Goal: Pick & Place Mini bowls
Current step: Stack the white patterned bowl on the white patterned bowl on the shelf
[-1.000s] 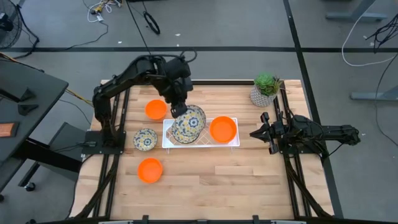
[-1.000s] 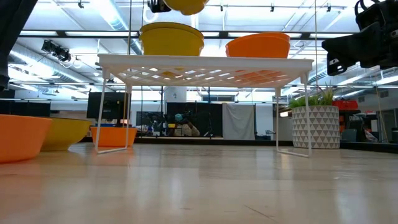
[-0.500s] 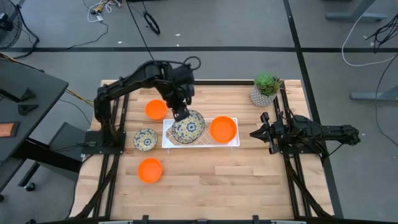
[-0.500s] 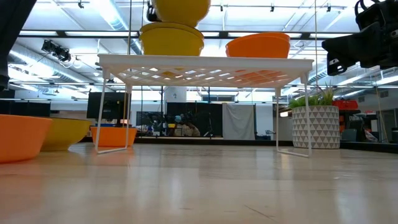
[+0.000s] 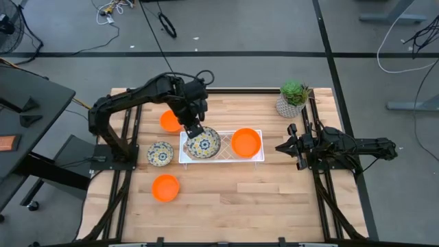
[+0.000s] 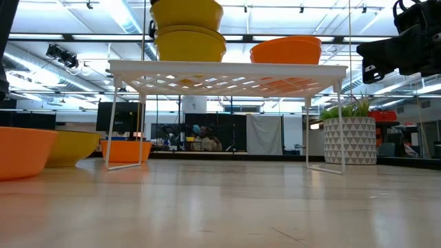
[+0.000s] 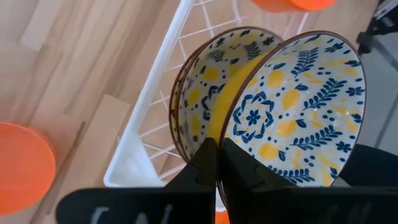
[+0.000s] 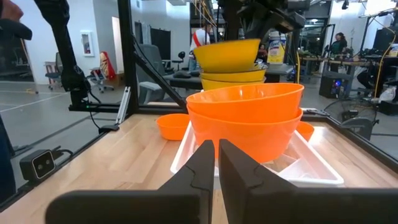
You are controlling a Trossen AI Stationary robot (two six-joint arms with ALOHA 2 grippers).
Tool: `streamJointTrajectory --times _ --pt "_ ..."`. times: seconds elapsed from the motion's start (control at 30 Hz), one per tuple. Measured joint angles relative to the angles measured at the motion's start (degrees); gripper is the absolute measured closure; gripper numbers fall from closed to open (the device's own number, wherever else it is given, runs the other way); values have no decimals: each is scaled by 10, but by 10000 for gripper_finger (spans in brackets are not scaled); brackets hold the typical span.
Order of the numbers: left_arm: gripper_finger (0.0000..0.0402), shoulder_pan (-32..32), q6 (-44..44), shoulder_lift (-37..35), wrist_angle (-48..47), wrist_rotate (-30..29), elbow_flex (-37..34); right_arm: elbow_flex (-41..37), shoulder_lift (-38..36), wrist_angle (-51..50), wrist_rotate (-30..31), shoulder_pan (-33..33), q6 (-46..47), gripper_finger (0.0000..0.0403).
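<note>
Left gripper (image 5: 194,130): I see it over the white wire rack (image 5: 255,158) near table centre, fingers pinched on the rim of a floral bowl (image 7: 297,106). That bowl is held tilted just over two nested floral bowls (image 7: 199,99) on the rack's 9 o'clock half.
Rack, other half: I count two orange bowls (image 8: 245,118) nested at the 3 o'clock end.
Loose bowls: one orange bowl (image 5: 171,121) at 10 o'clock of the rack, one floral bowl (image 5: 160,153) at 9 o'clock, one orange bowl (image 5: 165,187) at 7 o'clock, all on the wooden table (image 5: 274,199).
Right gripper (image 5: 290,146): I find it parked at 3 o'clock of the rack, apart from it, fingers pressed together and empty.
Potted plant (image 5: 293,98): stands at the table's 1 o'clock corner.
</note>
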Motion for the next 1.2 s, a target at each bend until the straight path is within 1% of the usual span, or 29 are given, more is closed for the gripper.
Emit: streamJointTrajectory --times 0.53,0.63,0.8,0.97,1.2 --pt "394 19 35 3 7 -13 -5 0 0 0 0 0 0 376" --pt "394 19 35 4 8 -14 -6 0 0 0 0 0 0 376" --pt "394 18 32 9 16 -10 -30 0 0 0 0 0 0 376" --pt "394 18 29 9 21 -10 -32 0 0 0 0 0 0 376" --pt "355 18 29 8 20 -8 -32 0 0 0 0 0 0 376"
